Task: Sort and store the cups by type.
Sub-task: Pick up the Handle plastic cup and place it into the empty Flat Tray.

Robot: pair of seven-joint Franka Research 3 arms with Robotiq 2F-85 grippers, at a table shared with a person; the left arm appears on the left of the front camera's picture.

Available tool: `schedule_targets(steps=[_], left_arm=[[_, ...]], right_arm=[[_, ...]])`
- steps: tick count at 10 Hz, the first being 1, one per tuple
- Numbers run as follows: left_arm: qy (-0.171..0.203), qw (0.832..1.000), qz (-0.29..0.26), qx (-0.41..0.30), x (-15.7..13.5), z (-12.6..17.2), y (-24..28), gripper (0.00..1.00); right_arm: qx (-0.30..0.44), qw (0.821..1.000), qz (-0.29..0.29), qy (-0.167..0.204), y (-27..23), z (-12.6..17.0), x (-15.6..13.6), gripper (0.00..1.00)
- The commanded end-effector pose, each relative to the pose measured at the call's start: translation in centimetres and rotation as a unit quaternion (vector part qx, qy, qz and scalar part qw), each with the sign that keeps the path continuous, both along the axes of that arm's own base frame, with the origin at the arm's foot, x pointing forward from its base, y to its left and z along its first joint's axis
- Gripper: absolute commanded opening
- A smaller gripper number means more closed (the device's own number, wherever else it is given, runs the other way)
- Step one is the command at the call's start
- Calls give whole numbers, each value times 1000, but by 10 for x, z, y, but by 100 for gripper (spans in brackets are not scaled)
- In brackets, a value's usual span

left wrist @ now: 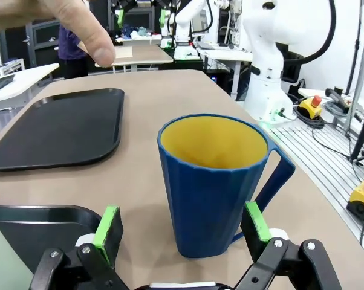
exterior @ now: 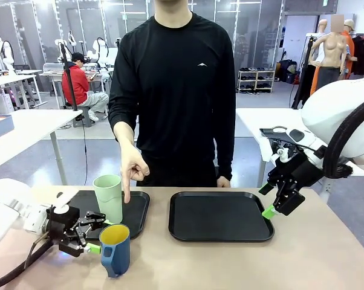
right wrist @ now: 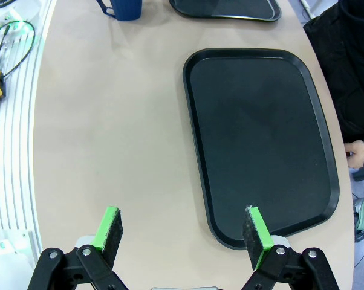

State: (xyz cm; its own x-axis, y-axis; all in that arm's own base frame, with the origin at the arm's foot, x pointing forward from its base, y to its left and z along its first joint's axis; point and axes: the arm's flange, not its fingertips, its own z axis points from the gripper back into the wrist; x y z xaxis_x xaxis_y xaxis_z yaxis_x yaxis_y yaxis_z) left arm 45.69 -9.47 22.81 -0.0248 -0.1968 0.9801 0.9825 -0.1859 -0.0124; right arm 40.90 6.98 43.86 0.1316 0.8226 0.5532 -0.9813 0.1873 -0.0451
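At the table's (exterior: pixel 230 266) near-left corner, the left gripper (exterior: pixel 99 233) lies low, jaws wide, with the blue mug (exterior: pixel 115 251) just ahead of its pads. The mint tumbler (exterior: pixel 109 197) stands on the left tray (exterior: pixel 136 208), a person's hand (exterior: pixel 132 169) pointing down beside it. The right gripper (right wrist: pixel 182 232) hovers at the right tray's (right wrist: pixel 260 139) corner, jaws wide.

The blue mug (left wrist: pixel 212 181) stands straight ahead of my spread left claw (left wrist: pixel 182 228). A person's hand (exterior: pixel 132 172) and the green tumbler (exterior: pixel 109 197) crowd the left tray (exterior: pixel 138 211); the right tray (exterior: pixel 221 217) and the desk (exterior: pixel 291 260) around it lie free.
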Motion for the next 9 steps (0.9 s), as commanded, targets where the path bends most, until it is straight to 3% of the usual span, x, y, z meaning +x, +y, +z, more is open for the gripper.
schedule_targets(steps=[1, 9], left_arm=[[0, 1000, 2, -5, 0, 1, 2, 100], [4, 999, -32, -12, 2, -5, -9, 100]], right_arm=[[-4, 1000, -2, 0, 0, 1, -3, 100], [-4, 1000, -2, 0, 0, 1, -3, 100]])
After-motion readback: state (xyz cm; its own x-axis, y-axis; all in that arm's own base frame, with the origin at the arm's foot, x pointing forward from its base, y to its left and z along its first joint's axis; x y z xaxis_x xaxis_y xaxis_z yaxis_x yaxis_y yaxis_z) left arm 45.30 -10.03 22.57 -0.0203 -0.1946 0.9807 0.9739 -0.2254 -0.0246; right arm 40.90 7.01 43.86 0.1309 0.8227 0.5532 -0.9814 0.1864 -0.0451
